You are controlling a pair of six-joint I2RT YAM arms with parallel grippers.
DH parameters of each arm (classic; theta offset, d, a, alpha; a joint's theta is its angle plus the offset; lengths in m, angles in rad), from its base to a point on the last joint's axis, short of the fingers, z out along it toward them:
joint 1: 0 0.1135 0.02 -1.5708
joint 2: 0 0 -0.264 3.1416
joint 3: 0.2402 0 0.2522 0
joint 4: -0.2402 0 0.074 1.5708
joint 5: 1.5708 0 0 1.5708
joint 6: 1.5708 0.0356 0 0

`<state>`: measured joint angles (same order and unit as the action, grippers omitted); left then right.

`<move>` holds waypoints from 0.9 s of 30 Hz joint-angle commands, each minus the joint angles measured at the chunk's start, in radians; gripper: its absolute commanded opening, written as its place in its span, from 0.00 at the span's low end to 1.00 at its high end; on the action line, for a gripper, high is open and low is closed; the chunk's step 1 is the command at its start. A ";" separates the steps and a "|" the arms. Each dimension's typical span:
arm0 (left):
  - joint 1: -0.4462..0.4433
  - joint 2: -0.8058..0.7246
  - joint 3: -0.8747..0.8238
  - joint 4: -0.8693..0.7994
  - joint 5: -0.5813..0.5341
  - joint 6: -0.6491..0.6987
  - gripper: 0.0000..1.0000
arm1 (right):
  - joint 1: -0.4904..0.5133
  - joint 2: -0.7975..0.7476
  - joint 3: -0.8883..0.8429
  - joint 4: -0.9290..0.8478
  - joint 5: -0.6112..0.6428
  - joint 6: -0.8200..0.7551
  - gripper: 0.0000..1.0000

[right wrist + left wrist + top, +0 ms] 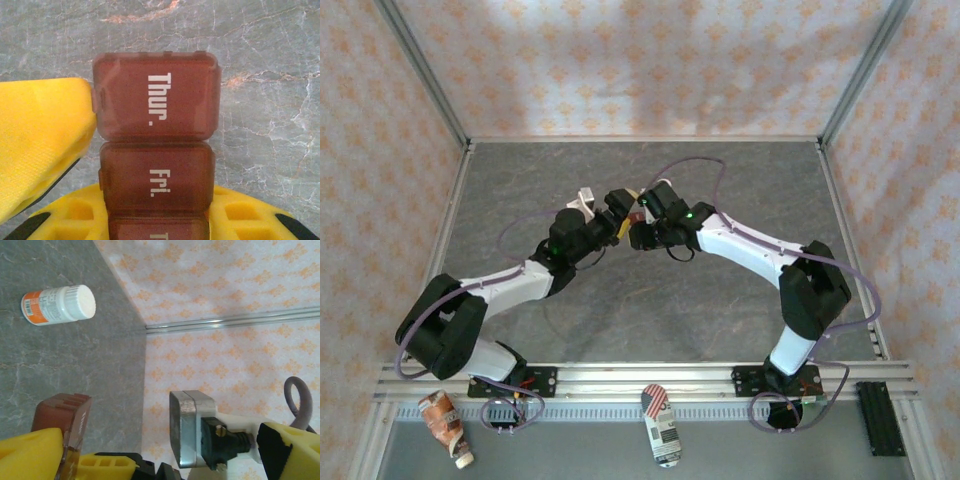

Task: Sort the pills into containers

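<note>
Reading "Thur." and "Fri." on its shut lids, the dark red-brown plastic strip of joined square compartments [156, 97] sits near the middle of the grey marbled table [720, 300], where the two arms meet. It looks lifted off the surface, though I cannot tell whether it clears it fully. The right gripper [157, 217] is closed on the strip's near end, one yellow finger on each long side at the third compartment. That leaves the Thur. and Fri. lids uncovered and facing outward, which I take as a steadying hold so the other arm can work them. The left gripper [160, 442] stands at its widest and has hold of nothing. One of its yellow fingertips [47, 135] presses against the side edge of the Thur. lid, right by the little tab there, probably to flip that lid up. The small white round bottle with an orange label [57, 305] appears to stand upright on the table just beyond the strip, near it but apart, handy for a later pick. Open table lies on every side of this cluster, with the patterned walls [650, 60] and the metal frame posts [420, 70] well away, so both arms have room to swing; the tight spot is between the two wrists themselves.
</note>
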<state>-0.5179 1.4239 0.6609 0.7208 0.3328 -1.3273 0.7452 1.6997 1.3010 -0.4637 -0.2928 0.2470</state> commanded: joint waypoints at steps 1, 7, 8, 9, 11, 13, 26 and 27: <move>-0.027 -0.036 0.069 0.089 0.013 -0.017 1.00 | 0.014 0.026 -0.022 0.030 -0.010 -0.004 0.18; -0.026 -0.132 0.072 -0.070 -0.057 0.060 1.00 | 0.010 0.027 -0.050 0.050 0.006 0.002 0.18; -0.026 -0.149 0.059 -0.100 -0.082 0.070 1.00 | 0.007 0.023 -0.057 0.052 0.006 0.002 0.18; -0.024 -0.166 0.041 -0.120 -0.104 0.074 1.00 | 0.005 0.019 -0.066 0.055 0.006 0.000 0.18; -0.015 -0.198 0.003 -0.155 -0.154 0.078 1.00 | 0.002 0.014 -0.084 0.055 0.014 -0.013 0.18; 0.000 -0.230 -0.024 -0.219 -0.195 0.086 1.00 | -0.001 0.016 -0.100 0.045 0.018 -0.047 0.19; 0.089 -0.378 -0.108 -0.480 -0.279 0.162 1.00 | 0.020 0.078 -0.154 -0.049 -0.095 -0.383 0.28; 0.089 -0.375 -0.109 -0.481 -0.276 0.164 1.00 | 0.024 0.092 -0.150 -0.057 -0.089 -0.393 0.28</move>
<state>-0.4362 1.0557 0.5648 0.2909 0.0853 -1.1957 0.7532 1.7554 1.1381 -0.4625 -0.3698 -0.0502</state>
